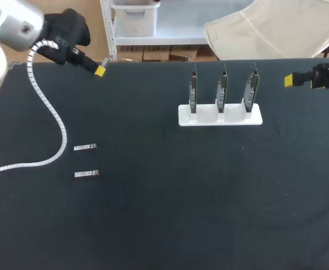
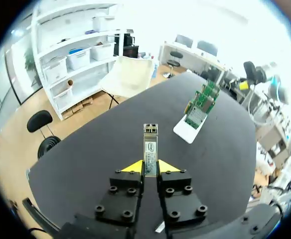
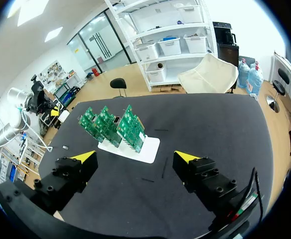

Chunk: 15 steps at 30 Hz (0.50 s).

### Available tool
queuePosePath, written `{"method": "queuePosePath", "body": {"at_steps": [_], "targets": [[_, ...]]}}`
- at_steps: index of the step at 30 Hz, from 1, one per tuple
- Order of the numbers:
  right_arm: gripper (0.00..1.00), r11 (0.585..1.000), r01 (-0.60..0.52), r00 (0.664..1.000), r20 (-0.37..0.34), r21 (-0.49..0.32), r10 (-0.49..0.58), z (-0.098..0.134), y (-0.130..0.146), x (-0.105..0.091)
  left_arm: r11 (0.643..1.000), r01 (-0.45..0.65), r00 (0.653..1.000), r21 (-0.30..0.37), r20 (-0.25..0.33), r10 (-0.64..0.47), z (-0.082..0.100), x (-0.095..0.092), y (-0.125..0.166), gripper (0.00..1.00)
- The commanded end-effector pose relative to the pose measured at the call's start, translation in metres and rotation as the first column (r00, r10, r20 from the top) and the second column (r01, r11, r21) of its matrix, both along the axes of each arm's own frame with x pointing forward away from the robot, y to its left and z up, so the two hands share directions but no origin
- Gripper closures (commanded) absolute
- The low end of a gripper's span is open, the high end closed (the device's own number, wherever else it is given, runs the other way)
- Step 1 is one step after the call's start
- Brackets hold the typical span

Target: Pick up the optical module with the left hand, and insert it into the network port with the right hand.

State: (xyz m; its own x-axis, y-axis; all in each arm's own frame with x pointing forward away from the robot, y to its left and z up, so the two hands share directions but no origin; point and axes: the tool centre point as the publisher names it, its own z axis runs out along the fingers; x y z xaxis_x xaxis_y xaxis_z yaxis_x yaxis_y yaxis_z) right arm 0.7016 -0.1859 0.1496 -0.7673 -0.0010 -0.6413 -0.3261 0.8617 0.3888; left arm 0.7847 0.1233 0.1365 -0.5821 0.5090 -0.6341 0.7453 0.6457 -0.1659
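Optical module (image 2: 150,144): metal-cased, clamped between the fingers of the left gripper (image 2: 150,167) and projecting past its tips, above the far left corner of the black table (image 1: 181,214).
Spare modules (image 1: 85,147) (image 1: 87,174): two, flat on the table's left side.
Network cards (image 1: 221,90): three, green, upright in a white stand (image 1: 221,119).
Right gripper (image 3: 135,158): spread wide, holding nothing, at the right edge.
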Motion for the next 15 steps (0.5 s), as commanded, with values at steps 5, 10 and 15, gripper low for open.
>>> {"method": "queuePosePath", "body": {"at_steps": [5, 10, 15], "targets": [[0.0, 1.0, 0.007, 1.0, 0.0, -0.007, -0.007, 0.001, 0.001, -0.002, 0.996, -0.02, 0.996, -0.092, 0.081, 0.028, -0.003, -0.01, 0.005, 1.0], [0.0, 1.0, 0.007, 1.0, 0.0, -0.007, -0.007, 0.001, 0.001, -0.002, 0.996, -0.052, 0.995, -0.073, 0.087, 0.058, -0.002, -0.012, 0.009, 1.0], [0.0, 1.0, 0.007, 1.0, 0.0, -0.007, -0.007, 0.001, 0.001, -0.002, 0.996, -0.011, 0.981, -0.085, 0.19, 0.027, 0.02, -0.012, -0.003, 1.0]]}}
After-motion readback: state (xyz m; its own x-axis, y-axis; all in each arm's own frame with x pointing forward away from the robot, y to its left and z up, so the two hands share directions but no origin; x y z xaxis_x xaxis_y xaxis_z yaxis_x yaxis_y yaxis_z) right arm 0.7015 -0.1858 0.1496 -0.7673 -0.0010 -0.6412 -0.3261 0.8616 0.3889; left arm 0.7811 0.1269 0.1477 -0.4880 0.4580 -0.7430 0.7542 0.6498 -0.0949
